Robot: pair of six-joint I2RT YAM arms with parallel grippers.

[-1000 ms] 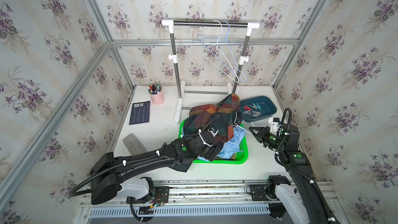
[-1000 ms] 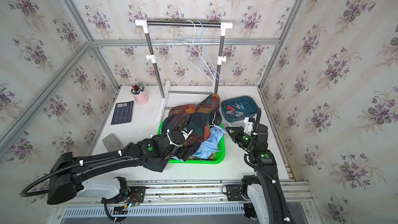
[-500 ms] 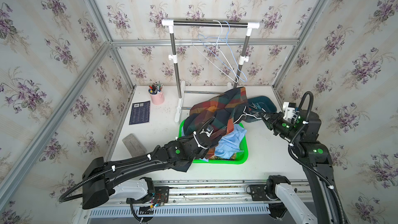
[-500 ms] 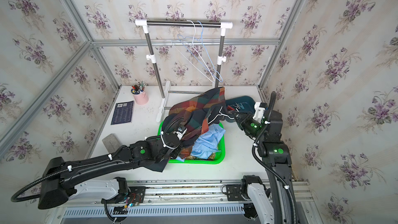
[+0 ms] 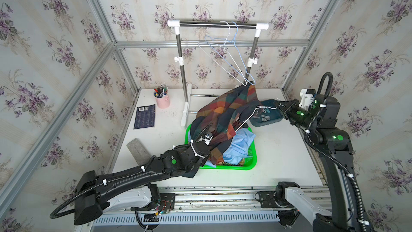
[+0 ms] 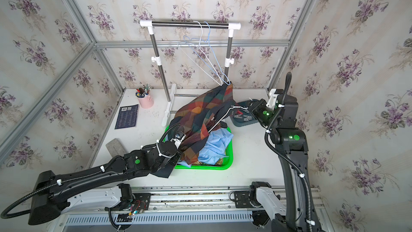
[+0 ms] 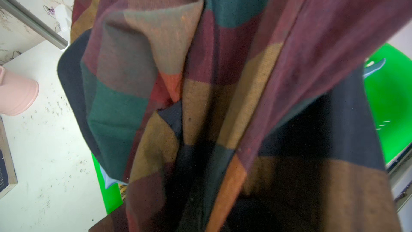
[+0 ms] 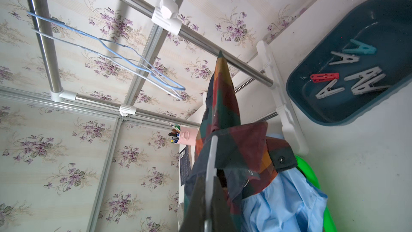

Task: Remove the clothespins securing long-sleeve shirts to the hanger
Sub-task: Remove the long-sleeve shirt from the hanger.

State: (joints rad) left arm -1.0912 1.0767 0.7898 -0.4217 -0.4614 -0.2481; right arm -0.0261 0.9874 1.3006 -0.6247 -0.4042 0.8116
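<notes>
Both top views are showing the right tool point(image 5: 277, 107) pinching the hanger point(image 5: 247, 118) by its hook beside the tray point(image 8: 379, 14) holding the clothespins point(image 8: 324, 77), and the left tool point(image 5: 204, 143) clamping the plaid shirt point(image 5: 223, 110) over the basket point(image 5: 227, 168), so pulling slowly seems wisest.

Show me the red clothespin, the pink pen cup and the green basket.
red clothespin point(image 8: 324, 77): right wrist view, the middle of its body.
pink pen cup point(image 5: 163, 102): in a top view, its outer wall.
green basket point(image 5: 229, 167): in a top view, its front rim.
</notes>
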